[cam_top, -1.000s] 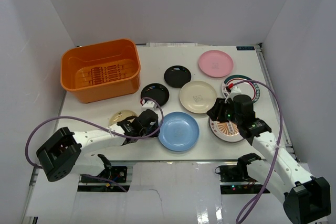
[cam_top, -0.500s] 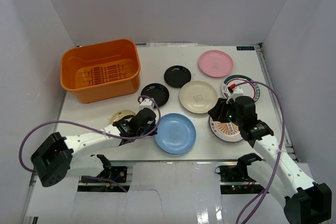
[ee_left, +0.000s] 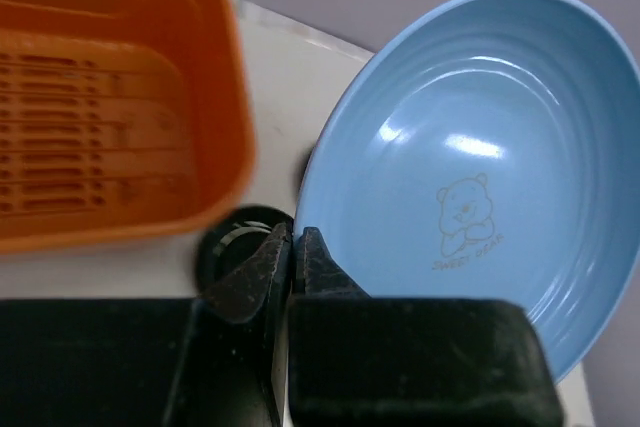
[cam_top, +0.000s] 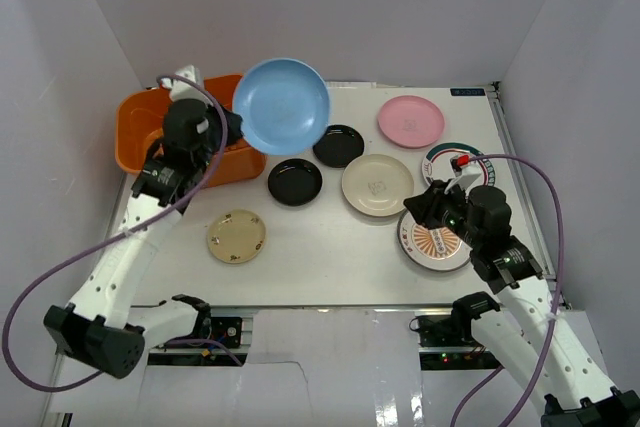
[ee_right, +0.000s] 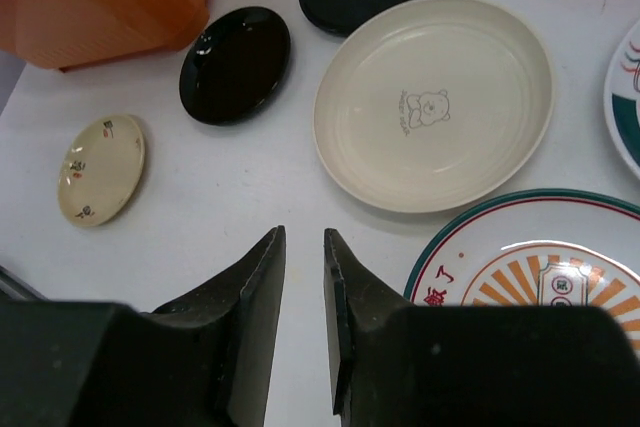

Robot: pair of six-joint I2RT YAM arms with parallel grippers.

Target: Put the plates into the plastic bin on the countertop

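1. The left gripper (cam_top: 228,129) is clamped on the rim of the light blue plate (cam_top: 281,105); in the left wrist view its fingertips (ee_left: 305,252) pinch the plate's near-left edge, with only the rim between them
2. That plate is lifted clear of the countertop (cam_top: 330,247) and tilted, its hollow facing the top camera. It hangs just right of the plastic bin (cam_top: 133,147), level with the bin's far right corner
3. A small bear print shows inside the light blue plate in the left wrist view
4. The bin stands at the far left of the countertop. The part of its slotted bottom seen from the left wrist holds no plate
5. The right gripper (cam_top: 440,209) hovers over the left edge of the sunburst plate (cam_top: 435,245) at the near right. Its fingers stand a narrow slit apart and hold nothing
6. The cream plate (cam_top: 376,185) lies just left and far of the right gripper, flat on the countertop
7. Two black plates (cam_top: 294,182) (cam_top: 338,145) lie left of the cream plate, the farther one partly under the raised light blue plate in the top view
8. The tan plate (cam_top: 236,235) lies alone at the near left
9. The pink plate (cam_top: 411,120) lies at the far right, and the green-rimmed plate (cam_top: 445,155) lies just near of it, partly hidden by the right arm
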